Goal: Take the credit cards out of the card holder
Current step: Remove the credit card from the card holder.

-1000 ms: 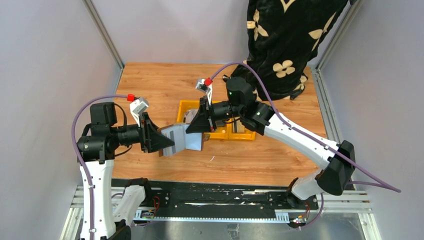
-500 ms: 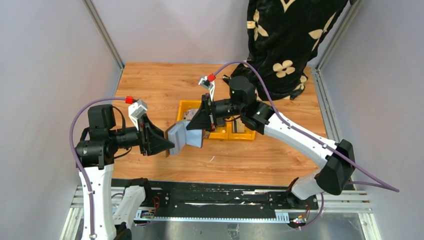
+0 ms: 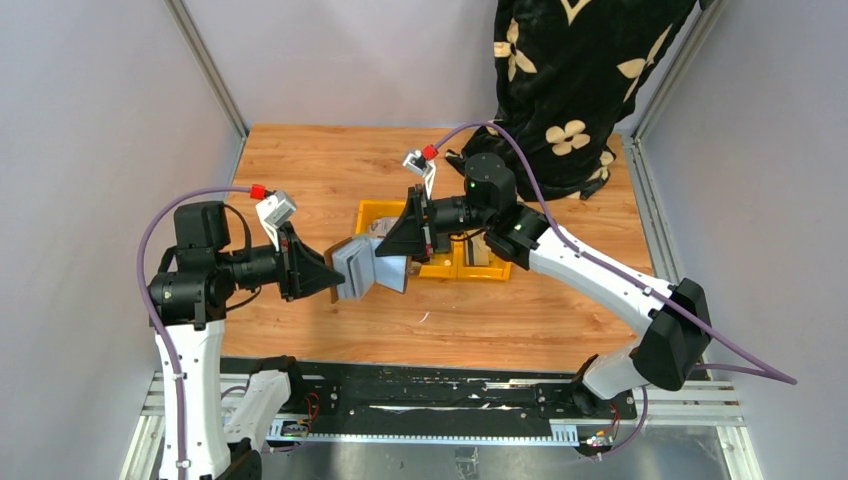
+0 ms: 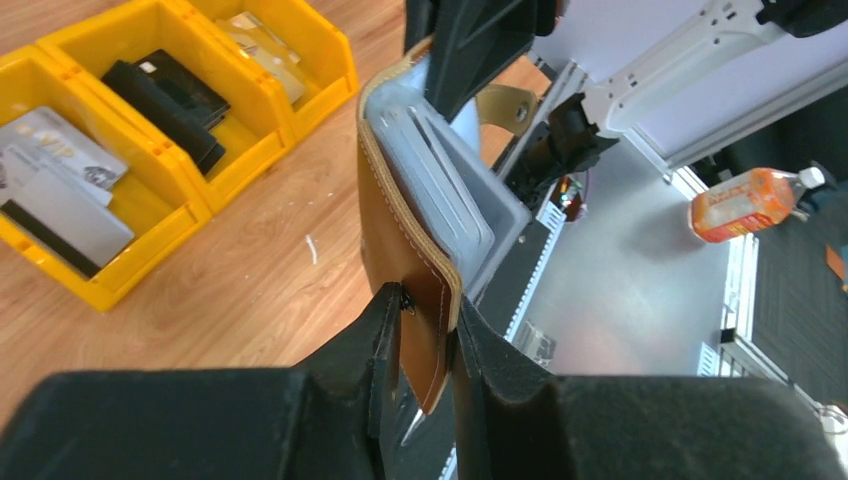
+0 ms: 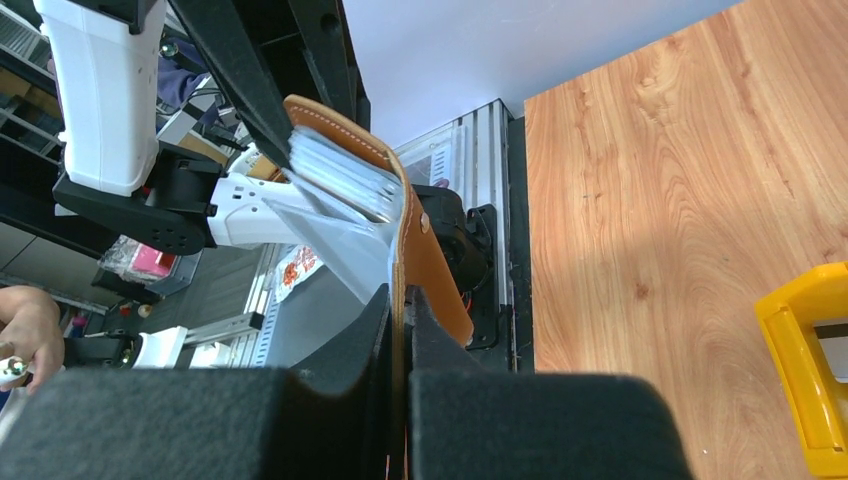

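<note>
The brown leather card holder hangs open in the air between both arms, over the table's near middle. My left gripper is shut on one leather flap, with the grey plastic sleeves fanned beyond it. My right gripper is shut on the other flap. Whether the sleeves hold cards I cannot tell. Credit cards lie in the yellow tray: grey-white printed ones, a black one and a tan one.
The yellow three-compartment tray sits on the wooden table just behind the held card holder, under my right arm. A black floral blanket hangs at the back right. An orange bottle lies off the table.
My left gripper has closed on its flap and hardly moved. The card holder has folded from a wide spread into a tighter V. My right gripper keeps its hold.
</note>
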